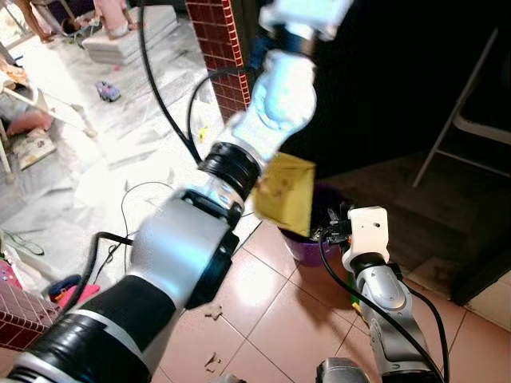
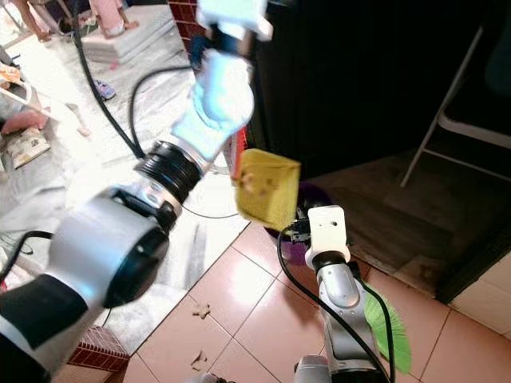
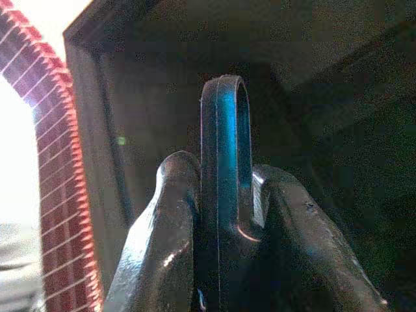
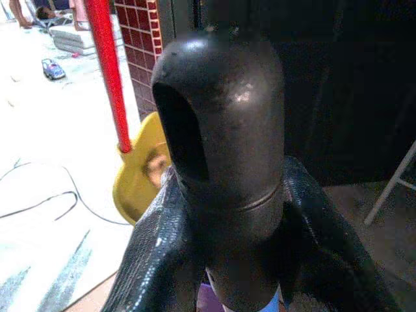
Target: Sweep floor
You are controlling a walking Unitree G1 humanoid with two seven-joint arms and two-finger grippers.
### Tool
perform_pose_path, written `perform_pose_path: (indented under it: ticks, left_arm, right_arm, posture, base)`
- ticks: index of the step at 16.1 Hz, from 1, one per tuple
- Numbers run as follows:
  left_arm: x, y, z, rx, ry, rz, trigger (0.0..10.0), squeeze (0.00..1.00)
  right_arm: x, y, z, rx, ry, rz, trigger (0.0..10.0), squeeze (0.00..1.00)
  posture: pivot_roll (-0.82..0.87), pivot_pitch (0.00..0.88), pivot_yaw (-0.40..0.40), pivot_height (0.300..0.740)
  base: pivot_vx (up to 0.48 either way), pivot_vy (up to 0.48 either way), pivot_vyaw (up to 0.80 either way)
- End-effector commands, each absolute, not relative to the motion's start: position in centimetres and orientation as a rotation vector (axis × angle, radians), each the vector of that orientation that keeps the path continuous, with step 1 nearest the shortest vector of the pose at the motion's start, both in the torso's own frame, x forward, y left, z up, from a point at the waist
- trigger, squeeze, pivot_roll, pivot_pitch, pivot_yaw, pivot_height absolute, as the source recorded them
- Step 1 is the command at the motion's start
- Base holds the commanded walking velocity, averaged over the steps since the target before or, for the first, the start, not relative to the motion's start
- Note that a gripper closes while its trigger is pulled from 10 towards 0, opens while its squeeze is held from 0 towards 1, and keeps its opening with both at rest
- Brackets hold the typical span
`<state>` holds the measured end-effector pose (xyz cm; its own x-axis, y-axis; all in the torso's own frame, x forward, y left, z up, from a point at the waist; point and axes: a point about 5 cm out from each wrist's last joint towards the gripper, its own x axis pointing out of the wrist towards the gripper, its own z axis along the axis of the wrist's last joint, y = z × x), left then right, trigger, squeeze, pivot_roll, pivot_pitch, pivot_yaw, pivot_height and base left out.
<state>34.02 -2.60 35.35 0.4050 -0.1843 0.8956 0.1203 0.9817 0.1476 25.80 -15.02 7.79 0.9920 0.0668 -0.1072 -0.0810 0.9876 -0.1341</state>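
the left arm (image 1: 184, 247) blocks the middle of the frame, hiding most of the red handle (image 4: 107, 71) above the yellow dustpan (image 1: 286, 191). the purple bin (image 1: 307, 243) sits half hidden behind dustpan and right arm (image 1: 383, 295). the green broom (image 2: 391, 331) bristles are partly hidden behind the right arm.

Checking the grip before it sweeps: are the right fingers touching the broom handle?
Touching. In the right wrist view both fingers press against the dark broom handle, one on each side, with no gap showing.

Yellow dustpan (image 2: 267, 198) on red handle (image 4: 107, 71) hangs tilted above purple bin (image 1: 307, 243).
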Motion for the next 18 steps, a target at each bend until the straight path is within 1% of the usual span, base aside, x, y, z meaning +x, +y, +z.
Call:
perform_pose_path:
  ticks: [1, 2, 5, 7, 9, 11, 13, 14, 15, 16, 17, 18]
  left_arm:
    - [33.2, -2.6, 36.2, 0.099, -1.239, -0.221, 10.0, 0.0]
    - [33.0, -3.0, 35.8, 0.108, -1.247, -0.239, 10.0, 0.0]
    - [31.3, -4.8, 34.4, 0.172, -1.343, -0.344, 10.0, 0.0]
    - [30.1, -5.9, 33.0, 0.198, -1.383, -0.432, 10.0, 0.0]
    - [29.5, -6.6, 32.1, 0.189, -1.375, -0.472, 10.0, 0.0]
    - [29.6, -6.7, 31.8, 0.162, -1.344, -0.451, 10.0, 0.0]
    - [29.2, -7.2, 31.2, 0.143, -1.326, -0.465, 10.0, 0.0]
    - [29.9, -7.1, 30.7, 0.088, -1.217, -0.452, 10.0, 0.0]
    - [32.1, -6.1, 30.5, 0.007, -1.024, -0.331, 10.0, 0.0]
    - [29.3, -7.6, 30.6, 0.107, -1.252, -0.493, 10.0, 0.0]
    - [28.7, -8.0, 30.1, 0.105, -1.265, -0.53, 10.0, 0.0]
    - [28.9, -8.0, 29.6, 0.108, -1.243, -0.525, 10.0, 0.0]
  right_arm:
    - [24.2, -12.7, 4.2, 0.075, 0.286, 0.119, 10.0, 0.0]
    - [24.2, -12.7, 4.2, 0.074, 0.282, 0.116, 10.0, 0.0]
    - [24.4, -12.7, 4.3, 0.069, 0.276, 0.117, 10.0, 0.0]
    - [24.5, -12.8, 4.3, 0.065, 0.272, 0.12, 10.0, 0.0]
    - [24.6, -12.8, 4.2, 0.062, 0.274, 0.124, 10.0, 0.0]
    - [24.6, -12.9, 4.2, 0.06, 0.277, 0.128, 10.0, 0.0]
    - [24.7, -12.9, 4.1, 0.057, 0.28, 0.132, 10.0, 0.0]
    - [24.8, -12.9, 4.1, 0.055, 0.282, 0.136, 10.0, 0.0]
    - [24.8, -12.9, 4.0, 0.055, 0.283, 0.136, 10.0, 0.0]
    - [24.9, -13.0, 3.9, 0.053, 0.288, 0.138, 10.0, 0.0]
    - [24.9, -12.9, 3.9, 0.049, 0.29, 0.143, 10.0, 0.0]
    - [25.0, -12.9, 4.0, 0.047, 0.288, 0.148, 10.0, 0.0]
  posture:
    - [-0.27, 0.0, 0.299, 0.74]
    - [-0.27, 0.0, 0.3, 0.74]
    - [-0.27, 0.0, 0.297, 0.74]
    - [-0.26, 0.0, 0.291, 0.74]
    - [-0.26, 0.0, 0.291, 0.74]
    - [-0.26, 0.0, 0.286, 0.74]
    - [-0.26, 0.0, 0.282, 0.74]
    - [-0.26, 0.0, 0.283, 0.74]
    - [-0.26, 0.0, 0.284, 0.74]
    - [-0.25, 0.0, 0.271, 0.74]
    - [-0.25, 0.0, 0.272, 0.74]
    - [-0.25, 0.0, 0.27, 0.74]
  base:
    - [0.0, 0.0, 0.0]
    - [0.0, 0.0, 0.0]
    - [0.0, 0.0, 0.0]
    - [0.0, 0.0, 0.0]
    - [0.0, 0.0, 0.0]
    - [0.0, 0.0, 0.0]
    - [0.0, 0.0, 0.0]
    - [0.0, 0.0, 0.0]
    - [0.0, 0.0, 0.0]
    - [0.0, 0.0, 0.0]
    - [0.0, 0.0, 0.0]
    - [0.0, 0.0, 0.0]
